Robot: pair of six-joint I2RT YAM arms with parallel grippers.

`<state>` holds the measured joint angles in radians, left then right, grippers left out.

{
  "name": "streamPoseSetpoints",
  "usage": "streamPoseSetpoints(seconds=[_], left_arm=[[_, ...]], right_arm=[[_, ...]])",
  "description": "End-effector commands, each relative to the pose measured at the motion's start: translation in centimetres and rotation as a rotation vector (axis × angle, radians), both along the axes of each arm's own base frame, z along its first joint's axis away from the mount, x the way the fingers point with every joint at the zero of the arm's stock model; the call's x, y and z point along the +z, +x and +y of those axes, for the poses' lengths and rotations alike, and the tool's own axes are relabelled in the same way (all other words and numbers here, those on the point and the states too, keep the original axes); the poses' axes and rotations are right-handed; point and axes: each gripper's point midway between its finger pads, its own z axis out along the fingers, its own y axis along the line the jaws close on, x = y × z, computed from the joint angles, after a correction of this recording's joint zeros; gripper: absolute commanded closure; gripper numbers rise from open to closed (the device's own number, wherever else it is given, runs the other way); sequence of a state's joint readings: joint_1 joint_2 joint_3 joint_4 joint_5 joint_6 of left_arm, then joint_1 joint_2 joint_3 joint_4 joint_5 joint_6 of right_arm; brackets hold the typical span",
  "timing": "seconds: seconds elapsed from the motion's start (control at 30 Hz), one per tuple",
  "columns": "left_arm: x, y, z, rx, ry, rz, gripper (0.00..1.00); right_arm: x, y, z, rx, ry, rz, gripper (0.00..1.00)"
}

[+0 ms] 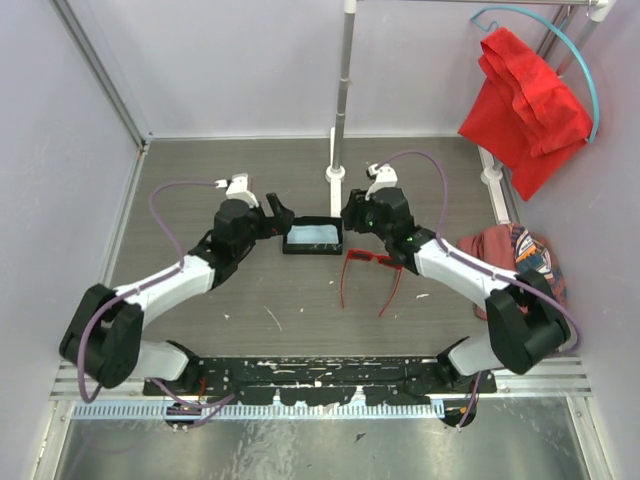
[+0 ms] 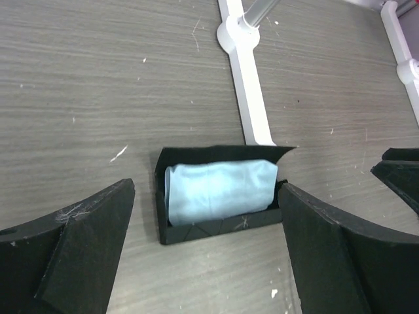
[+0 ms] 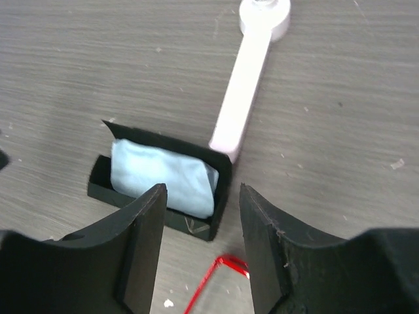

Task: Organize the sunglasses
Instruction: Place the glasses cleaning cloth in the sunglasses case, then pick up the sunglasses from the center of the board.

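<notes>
The sunglasses, thin red frame with long red arms, lie open on the table just under my right arm; one red corner shows low in the right wrist view. Left of them an open black case holds a folded pale blue cloth. My left gripper hangs at the case's left end, jaws wide open and empty, with the case and cloth ahead of them. My right gripper is at the case's right end, open and empty, above the case and cloth.
A white pole on a round foot stands just behind the case, and its flat base bar runs up to the case's back edge. A red cloth hangs at the back right. A patterned bundle lies at the right edge.
</notes>
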<state>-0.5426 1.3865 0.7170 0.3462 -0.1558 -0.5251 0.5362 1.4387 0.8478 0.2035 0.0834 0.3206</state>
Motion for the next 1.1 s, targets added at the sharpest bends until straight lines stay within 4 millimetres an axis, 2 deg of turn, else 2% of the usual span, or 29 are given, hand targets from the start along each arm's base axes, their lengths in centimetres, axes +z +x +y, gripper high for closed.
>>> streamPoseSetpoints(seconds=[0.0, 0.13, 0.33, 0.47, 0.7, 1.07], left_arm=[[-0.9, -3.4, 0.8, 0.0, -0.015, 0.062, 0.02], [-0.8, -6.3, 0.6, -0.022, -0.009, 0.064, 0.02], [-2.8, -9.3, 0.5, -0.058, 0.009, 0.113, 0.02], [-3.9, -10.5, -0.2, -0.085, 0.035, 0.135, 0.02], [-5.9, -10.9, -0.8, -0.096, 0.05, 0.176, 0.02], [-7.2, -10.6, -2.3, -0.134, 0.049, 0.207, 0.02]], right_arm=[[-1.4, -2.5, -3.5, -0.11, -0.066, 0.086, 0.46], [-2.4, -4.9, -5.4, -0.134, -0.085, 0.118, 0.44], [-2.8, -6.6, -8.1, -0.206, -0.147, 0.132, 0.4], [-3.5, -7.3, -8.5, -0.212, -0.157, 0.153, 0.4], [-4.1, -7.3, -9.0, -0.227, -0.205, 0.19, 0.39], [-5.6, -6.1, -8.0, -0.153, -0.302, 0.235, 0.35]])
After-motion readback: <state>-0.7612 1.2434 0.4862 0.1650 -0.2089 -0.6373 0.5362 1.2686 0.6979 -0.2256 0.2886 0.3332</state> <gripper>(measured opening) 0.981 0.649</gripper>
